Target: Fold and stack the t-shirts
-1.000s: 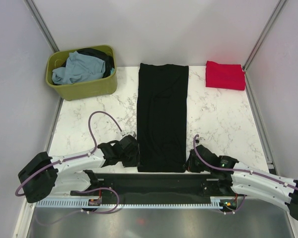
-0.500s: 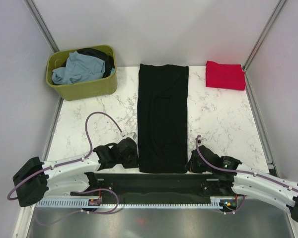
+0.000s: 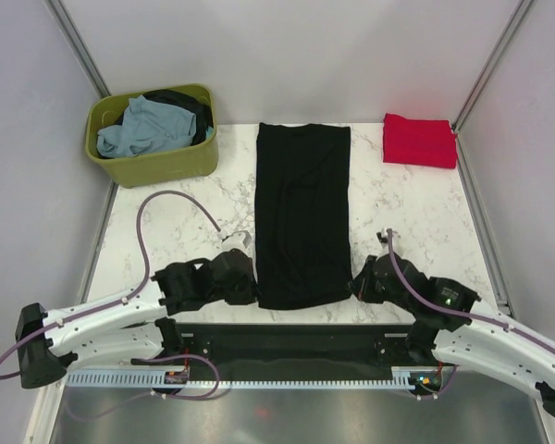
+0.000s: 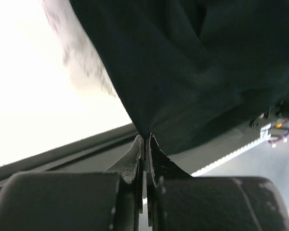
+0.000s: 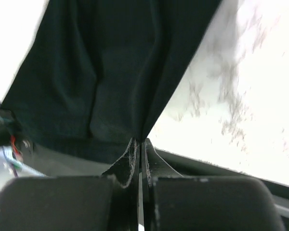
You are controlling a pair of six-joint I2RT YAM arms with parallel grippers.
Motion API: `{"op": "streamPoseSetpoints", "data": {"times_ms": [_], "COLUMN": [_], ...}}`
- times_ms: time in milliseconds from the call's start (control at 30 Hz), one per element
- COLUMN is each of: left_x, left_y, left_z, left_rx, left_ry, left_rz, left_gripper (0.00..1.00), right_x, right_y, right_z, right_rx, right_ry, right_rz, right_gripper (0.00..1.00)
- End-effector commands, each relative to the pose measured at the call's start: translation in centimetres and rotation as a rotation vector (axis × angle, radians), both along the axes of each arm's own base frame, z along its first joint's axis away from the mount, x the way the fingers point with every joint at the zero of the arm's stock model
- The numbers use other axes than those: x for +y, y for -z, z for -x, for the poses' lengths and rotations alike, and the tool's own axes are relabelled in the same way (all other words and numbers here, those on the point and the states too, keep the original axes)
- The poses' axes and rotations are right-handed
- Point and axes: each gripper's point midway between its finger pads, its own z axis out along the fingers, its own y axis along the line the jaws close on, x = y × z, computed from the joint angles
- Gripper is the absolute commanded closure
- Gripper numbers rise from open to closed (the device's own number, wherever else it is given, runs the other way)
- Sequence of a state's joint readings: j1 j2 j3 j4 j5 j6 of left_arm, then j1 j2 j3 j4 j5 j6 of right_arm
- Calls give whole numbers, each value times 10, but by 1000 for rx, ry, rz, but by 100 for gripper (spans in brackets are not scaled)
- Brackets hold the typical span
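Observation:
A large black t-shirt [image 3: 302, 213], folded into a long strip, lies down the middle of the marble table [image 3: 176, 217]. My left gripper [image 3: 248, 290] is shut on its near left corner, and the cloth [image 4: 183, 72] hangs from the pinched jaws. My right gripper [image 3: 356, 289] is shut on the near right corner; the cloth [image 5: 111, 72] hangs from its jaws. Both corners are lifted slightly off the table. A folded bright red t-shirt [image 3: 419, 141] lies at the far right. A pale blue-grey t-shirt [image 3: 143, 128] and a dark one [image 3: 192, 109] sit in the tub.
An olive-green plastic tub [image 3: 157, 162] stands at the far left corner. A dark rail [image 3: 287, 342] runs along the near edge between the arm bases. Grey walls enclose the table on three sides.
Both grippers have moved up, lifting the shirt's near hem; the strip's near end is now held up above the table.

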State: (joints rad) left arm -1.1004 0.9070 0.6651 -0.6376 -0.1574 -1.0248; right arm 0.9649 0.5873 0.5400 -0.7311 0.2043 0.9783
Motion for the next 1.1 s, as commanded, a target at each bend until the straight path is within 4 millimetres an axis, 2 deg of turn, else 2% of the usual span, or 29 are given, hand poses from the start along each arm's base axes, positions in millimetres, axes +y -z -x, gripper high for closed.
{"op": "streamPoseSetpoints", "data": {"times_ms": [0, 67, 133, 167, 200, 267, 300, 333, 367, 400, 433, 467, 500, 533, 567, 600, 633, 667, 767, 933, 967, 1000, 1067], "left_x": [17, 18, 24, 20, 25, 23, 22, 28, 23, 24, 26, 23, 22, 21, 16, 15, 13, 8, 5, 4, 2, 3, 7], "left_y": [-38, -60, -71, -85, -84, -101, -100, -107, -119, -121, -116, -123, -121, -104, -112, -111, -94, -104, -98, -84, -94, -80, -85], "left_z": [-32, -53, -75, -85, -101, -120, -131, -150, -159, -170, -188, -201, -210, -225, -238, -246, -259, -270, -300, -335, -343, -347, -357], "left_rx": [-173, -229, -258, -274, -279, -303, -307, -319, -327, -332, -329, -346, -353, -319, -333, -334, -298, -317, -311, -269, -284, -248, -260], "left_ry": [-41, -70, -83, -83, -96, -108, -97, -137, -126, -128, -146, -152, -141, -139, -139, -127, -121, -121, -118, -94, -94, -94, -109], "left_rz": [-121, -147, -174, -156, -189, -169, -183, -163, -122, -128, -142, -142, -163, -201, -192, -203, -228, -214, -225, -203, -186, -206, -206], "left_gripper": [98, 98, 98, 98, 98, 98, 98, 98, 98, 98, 98, 98, 98, 98, 98, 98, 98, 98, 98, 98, 98, 98, 98], "right_x": [-19, -22, -15, -18, -14, -16, -12, -18, -17, -13, -21, -23, -21, -26, -26, -23, -25, -23, -23, -31, -31, -29, -33], "right_y": [-50, -64, -79, -84, -94, -106, -114, -119, -125, -129, -131, -133, -135, -134, -135, -131, -128, -126, -114, -92, -89, -83, -79], "right_z": [-41, -56, -71, -80, -91, -110, -122, -134, -145, -156, -168, -176, -187, -195, -202, -211, -218, -225, -243, -271, -276, -282, -293], "right_rx": [-181, -243, -277, -301, -320, -344, -357, -360, -374, -371, -373, -377, -373, -372, -376, -364, -352, -351, -323, -270, -266, -254, -242], "right_ry": [93, 107, 119, 145, 142, 173, 164, 193, 206, 203, 219, 233, 238, 243, 250, 245, 241, 243, 244, 263, 261, 247, 246], "right_rz": [165, 238, 286, 324, 362, 394, 416, 429, 420, 422, 449, 455, 471, 492, 489, 498, 495, 488, 486, 494, 491, 488, 478], "right_gripper": [100, 100, 100, 100, 100, 100, 100, 100, 100, 100, 100, 100, 100, 100, 100, 100, 100, 100, 100, 100, 100, 100, 100]}}
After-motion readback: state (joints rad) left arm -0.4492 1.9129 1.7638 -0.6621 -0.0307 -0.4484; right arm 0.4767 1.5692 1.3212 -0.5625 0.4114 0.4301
